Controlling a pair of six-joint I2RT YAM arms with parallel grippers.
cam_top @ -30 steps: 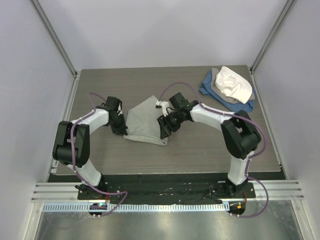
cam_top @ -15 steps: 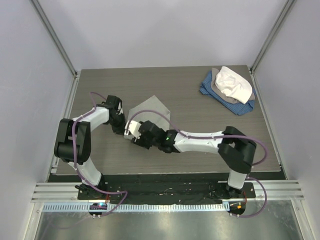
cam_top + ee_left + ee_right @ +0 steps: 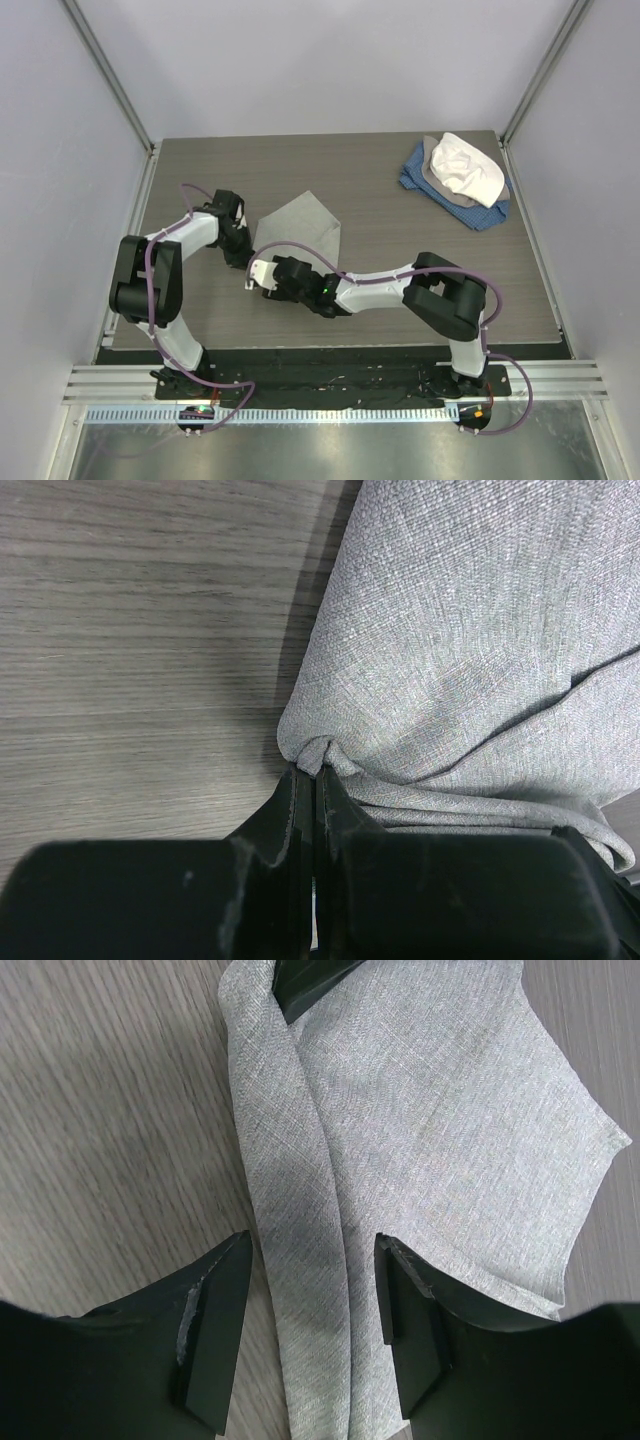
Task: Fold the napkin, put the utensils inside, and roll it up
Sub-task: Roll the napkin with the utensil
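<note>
From its base at the near right edge of the bench, the right arm folds sharply at the elbow. Its forearm lies low and reaches leftward across the front of the bench, nearly to the left arm's wrist. The right tool has its jaws apart and grips nothing. The two fingers stand on either side of a long folded ridge of the napkin. Whether they touch the cloth I cannot tell.

The left arm rises from the near left corner, bends at the elbow and points its forearm to the right and a little away. The left tool has its jaws together, clamped on a puckered bit of the napkin's left edge, right down at the bench top.

The napkin lies flat in the left middle of the bench, with both tools at its near left corner. It is folded into a rough five-sided shape, with a peak on its far side and the doubled ridge along its near left side.

Well apart from it, at the far right corner, sits a heap of cloths in blue, grey and white.
</note>
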